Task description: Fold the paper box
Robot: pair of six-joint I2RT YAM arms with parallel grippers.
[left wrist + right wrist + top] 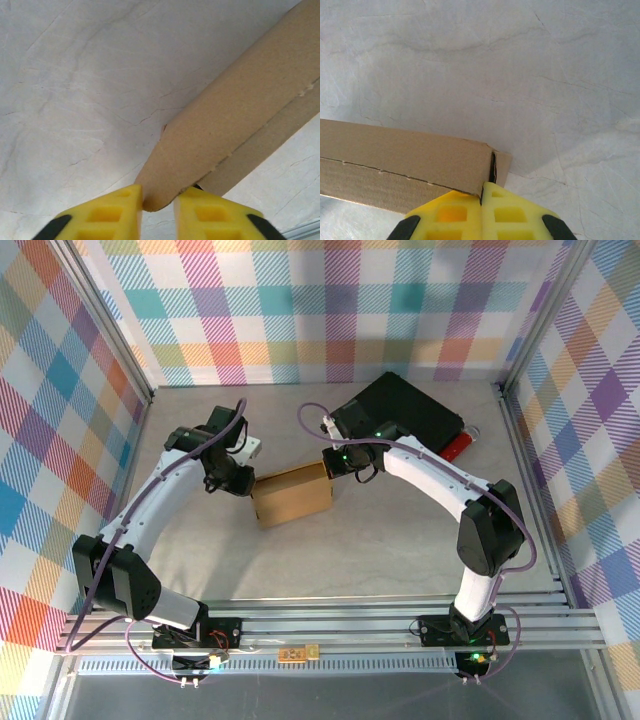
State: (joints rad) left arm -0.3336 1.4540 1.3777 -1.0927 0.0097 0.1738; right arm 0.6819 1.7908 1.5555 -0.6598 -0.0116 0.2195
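The paper box lies closed on the table's middle as a tall brown cardboard block. My left gripper is at its left end. In the left wrist view this gripper is open by a narrow gap, and a rounded flap corner of the box pokes between the yellow fingertips. My right gripper is against the box's far right corner. In the right wrist view its fingers are nearly closed with thin cardboard between them, and the gripper touches the box at a split corner seam.
A black rectangular case lies at the back right, close behind the right arm, with a red piece at its right edge. Aluminium frame rails and checked walls ring the grey table.
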